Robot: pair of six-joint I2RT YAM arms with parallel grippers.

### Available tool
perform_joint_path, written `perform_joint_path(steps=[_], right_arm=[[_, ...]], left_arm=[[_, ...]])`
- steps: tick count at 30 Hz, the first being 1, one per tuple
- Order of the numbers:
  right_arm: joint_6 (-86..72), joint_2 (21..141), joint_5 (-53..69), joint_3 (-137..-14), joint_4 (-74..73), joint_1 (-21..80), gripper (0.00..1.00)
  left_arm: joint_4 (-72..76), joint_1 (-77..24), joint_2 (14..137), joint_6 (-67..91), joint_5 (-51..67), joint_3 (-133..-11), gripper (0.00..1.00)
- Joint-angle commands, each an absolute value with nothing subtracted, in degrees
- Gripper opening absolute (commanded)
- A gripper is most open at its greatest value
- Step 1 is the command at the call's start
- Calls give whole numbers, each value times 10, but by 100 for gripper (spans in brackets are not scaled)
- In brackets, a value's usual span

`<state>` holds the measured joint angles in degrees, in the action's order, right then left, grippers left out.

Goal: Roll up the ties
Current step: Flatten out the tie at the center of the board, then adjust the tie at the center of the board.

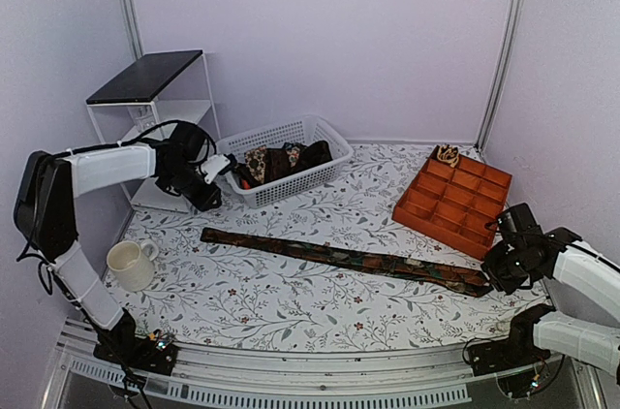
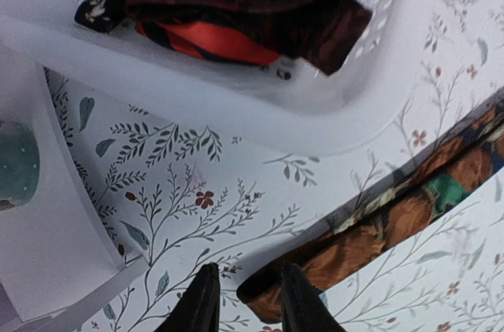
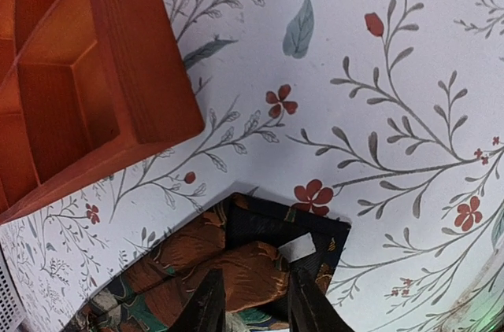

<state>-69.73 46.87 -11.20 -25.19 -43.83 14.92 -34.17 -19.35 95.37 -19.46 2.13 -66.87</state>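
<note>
One tie, dark with rust and green print, lies stretched flat across the table from left to right. Its folded middle shows on the cloth below my left gripper, whose jaws stand apart and hold nothing. My right gripper is open over the wide end, which lies back side up with a white label. More ties are heaped in the white basket. A small tan spotted roll sits in the orange tray's far corner.
The orange compartment tray stands just beyond the right gripper. The basket's rim is close ahead of the left gripper. A white mug sits front left, and a white shelf with a black top stands back left.
</note>
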Motion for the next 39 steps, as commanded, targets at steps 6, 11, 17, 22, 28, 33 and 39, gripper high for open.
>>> perform_joint_path(steps=[6,11,17,22,28,33,39], right_arm=[[-708,464,-102,-214,-408,147,25],[-709,467,-103,-200,-391,147,19],[-701,461,-123,-209,-401,147,4],[-695,441,-139,-209,-414,147,0],[-691,430,-152,-209,-424,147,0],[-700,433,-151,-198,-423,147,0],[-701,446,-160,-199,-426,147,0]], left_arm=[[-306,-234,896,-15,89,-630,26],[-265,-232,878,25,118,-591,27],[-236,-227,890,54,140,-572,26],[-210,-226,905,67,142,-552,20],[-205,-226,926,67,133,-550,18],[-188,-226,940,66,129,-543,16],[-174,-226,969,65,118,-540,15]])
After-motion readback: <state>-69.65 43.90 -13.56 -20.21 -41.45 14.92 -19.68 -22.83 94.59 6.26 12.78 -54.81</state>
